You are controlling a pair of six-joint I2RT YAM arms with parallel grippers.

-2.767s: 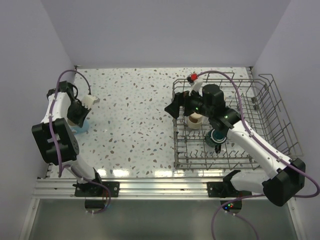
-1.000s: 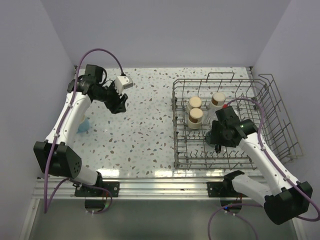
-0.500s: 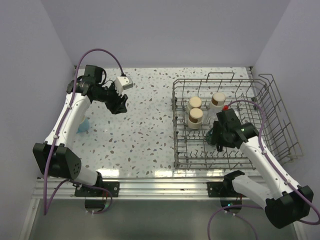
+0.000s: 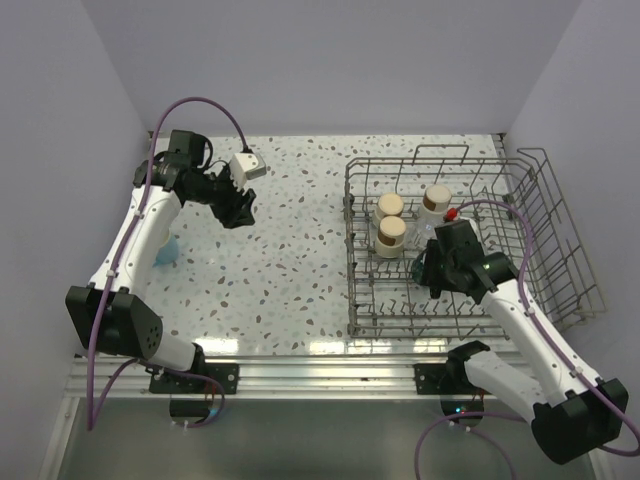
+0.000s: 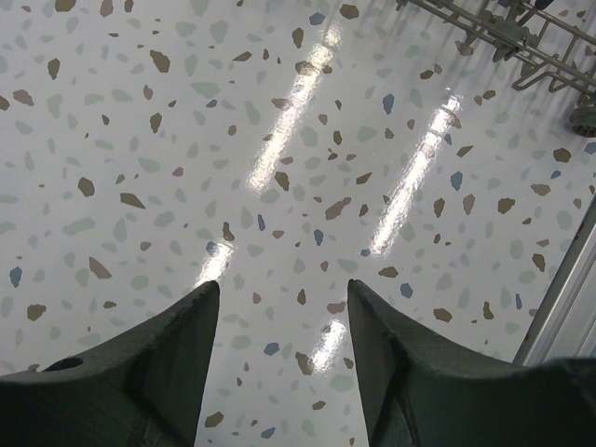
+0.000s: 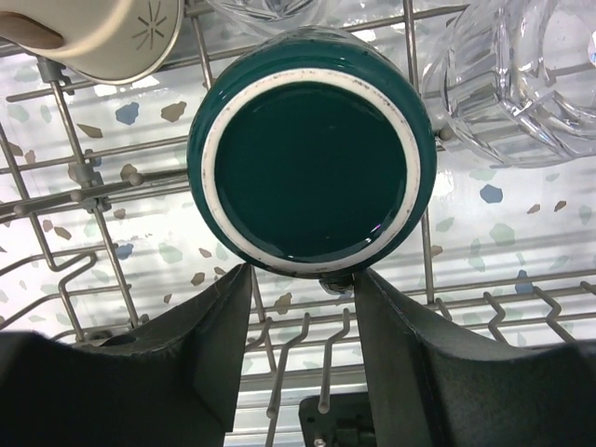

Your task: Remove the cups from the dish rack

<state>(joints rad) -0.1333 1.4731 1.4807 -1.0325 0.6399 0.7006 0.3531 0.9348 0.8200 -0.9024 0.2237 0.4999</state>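
The dish rack (image 4: 520, 215) stands on the right of the table. A dark teal mug (image 6: 312, 168) sits upside down in it. My right gripper (image 6: 301, 275) hangs over it, jaws open, fingertips flanking the near edge of the mug's base where a stub of its handle shows. In the top view my right gripper (image 4: 427, 268) covers most of that mug. Three beige tumblers (image 4: 392, 232) stand inverted further back, with clear glass tumblers (image 6: 507, 65) beside the mug. A light blue mug (image 4: 165, 250) rests on the table at left. My left gripper (image 4: 238, 205) hovers open and empty.
The left wrist view shows speckled tabletop under my left gripper (image 5: 283, 283) and a corner of the dish rack (image 5: 503, 28). Upright wire tines (image 6: 317, 363) rise between my right fingers. White walls close in the table on three sides.
My right gripper has moved across and down over the teal mug and its jaws have narrowed. The left arm, earlier down by the light blue mug, has stayed raised and still for the last second.
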